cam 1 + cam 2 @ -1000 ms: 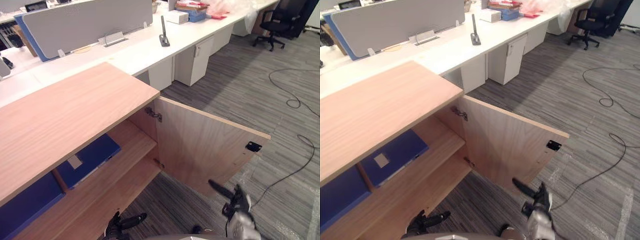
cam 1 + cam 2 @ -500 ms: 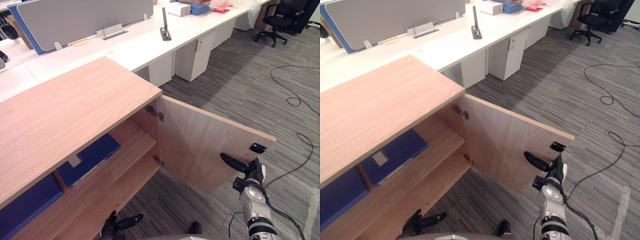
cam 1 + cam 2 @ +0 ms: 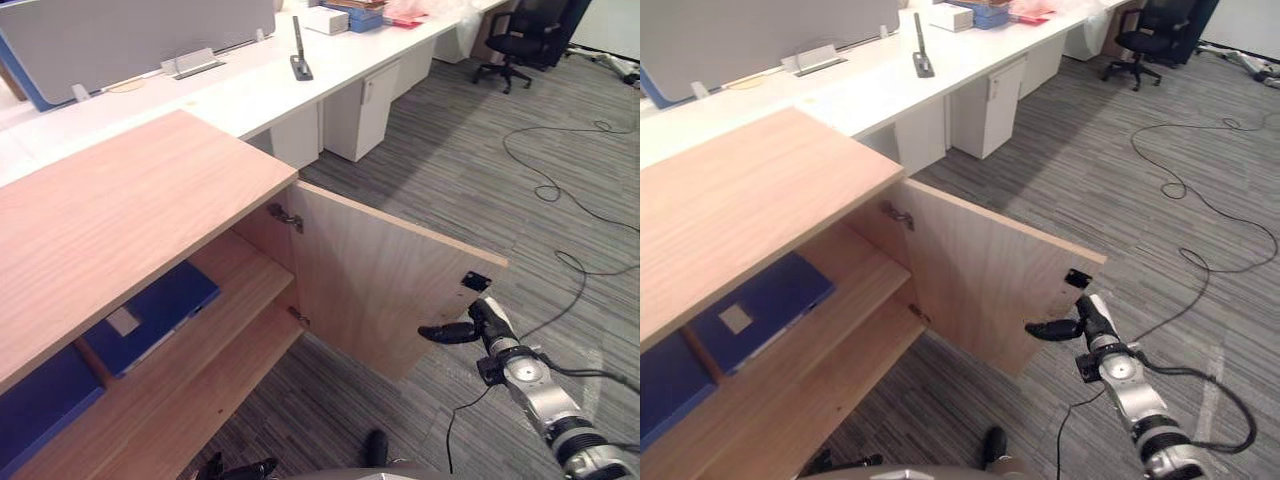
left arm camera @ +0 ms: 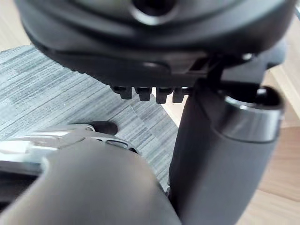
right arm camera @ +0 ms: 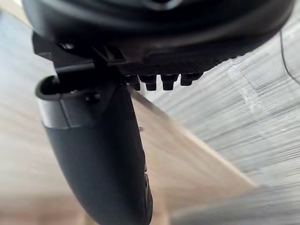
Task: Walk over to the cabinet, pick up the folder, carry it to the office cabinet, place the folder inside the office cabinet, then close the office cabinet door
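"Since the right hand has risen from low over the carpet to the free edge of the door, what does that tell you?"

"That the closing step is in hand, I think. The blue folder lies flat on the upper shelf inside the office cabinet, so only the door is left, and it stands wide open."

"Is the hand gripping anything?"

"No. Its fingers are loose and empty, with the thumb pointing at the door's inner face, just beside the small black latch plate. Whether it touches the wood I cannot tell. The left hand hangs low, likewise slack and empty."

"What will it be pushing?"

"A flat, rigid panel of pale wood-grain laminate, smooth and square-edged, hung on metal hinges. Such a face gives fingers little bite — a broad push from the outer side should serve better than a pinch. The folder itself is thin and matte, with a white label."
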